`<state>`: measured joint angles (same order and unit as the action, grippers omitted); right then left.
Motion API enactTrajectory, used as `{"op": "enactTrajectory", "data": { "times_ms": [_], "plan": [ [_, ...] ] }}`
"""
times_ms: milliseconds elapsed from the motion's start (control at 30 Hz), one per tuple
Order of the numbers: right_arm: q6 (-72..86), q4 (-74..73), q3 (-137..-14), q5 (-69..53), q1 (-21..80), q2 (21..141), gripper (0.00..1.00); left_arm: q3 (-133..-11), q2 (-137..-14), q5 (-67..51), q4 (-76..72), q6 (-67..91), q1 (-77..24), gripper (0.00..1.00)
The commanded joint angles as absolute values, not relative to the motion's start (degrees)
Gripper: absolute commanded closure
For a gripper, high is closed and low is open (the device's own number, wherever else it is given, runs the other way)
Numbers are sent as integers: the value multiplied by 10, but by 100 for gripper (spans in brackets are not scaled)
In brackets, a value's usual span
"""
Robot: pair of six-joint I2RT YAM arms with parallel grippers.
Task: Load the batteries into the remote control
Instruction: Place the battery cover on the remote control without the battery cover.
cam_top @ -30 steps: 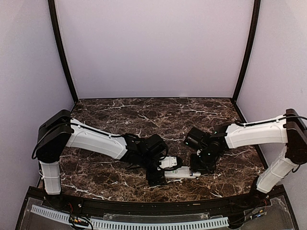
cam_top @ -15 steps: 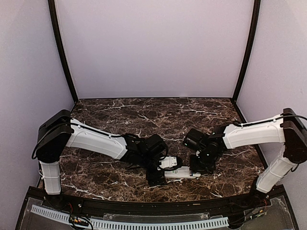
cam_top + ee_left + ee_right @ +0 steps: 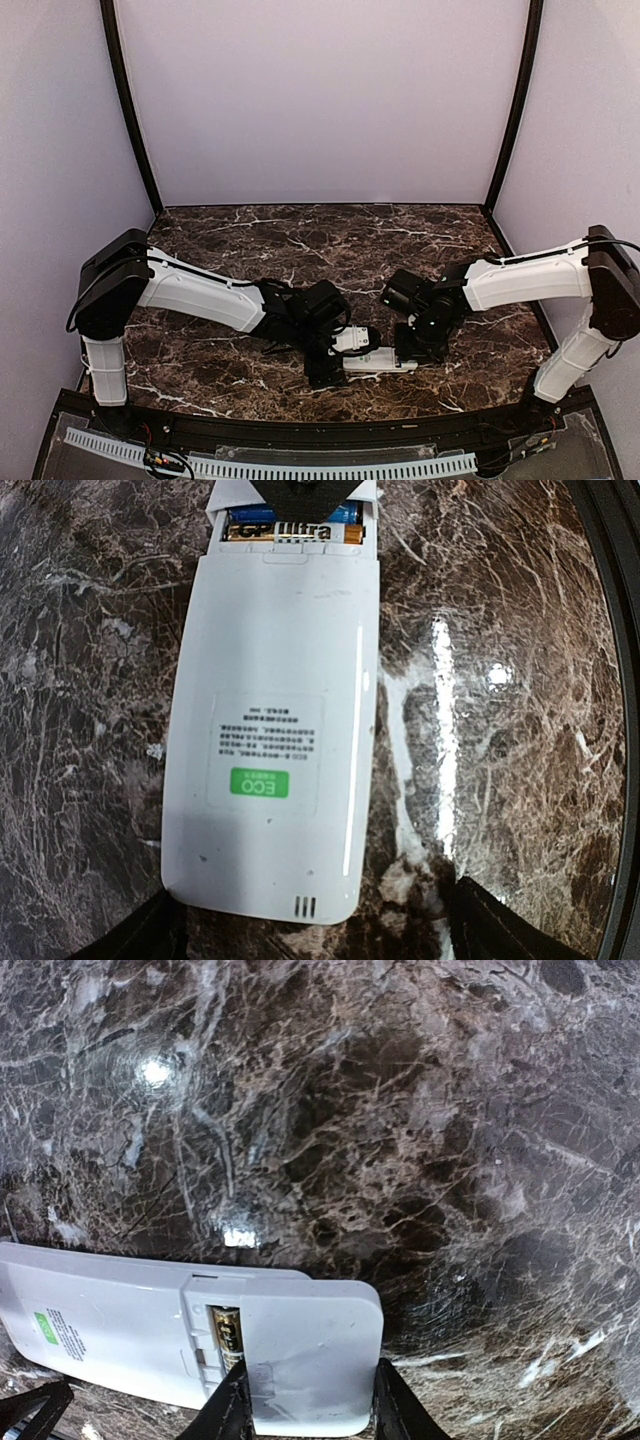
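Left wrist view. Noted remote control (image 3: pixel 275 730) lying face down on dark marble tabletop (image 3: pixel 500 730), green ECO label (image 3: pixel 258 782) up; in top view, near the front edge between both arms. Seen two batteries, one marked GP Ultra, seated crosswise at the remote's far end. Found white battery cover (image 3: pixel 310 1360) resting over that end, batteries partly exposed beside it. Recorded right pincer (image 3: pixel 310 1415) clamped on the cover's side edges. Recorded left pincer (image 3: pixel 318 927) spread wide, straddling the remote's opposite end, one finger (image 3: pixel 490 940) clear of it.
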<state>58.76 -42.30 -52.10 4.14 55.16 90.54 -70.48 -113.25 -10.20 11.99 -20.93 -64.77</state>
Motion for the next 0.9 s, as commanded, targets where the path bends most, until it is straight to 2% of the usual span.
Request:
{"op": "enactTrajectory", "data": {
  "times_ms": [0,867],
  "plan": [
    [583,-422,-518,44,558,918,62,-705,-1152,-110,151,-214,-650,10],
    [545,-455,-540,49,558,897,53,-705,-1154,-114,150,-214,-650,10]
  ]
}}
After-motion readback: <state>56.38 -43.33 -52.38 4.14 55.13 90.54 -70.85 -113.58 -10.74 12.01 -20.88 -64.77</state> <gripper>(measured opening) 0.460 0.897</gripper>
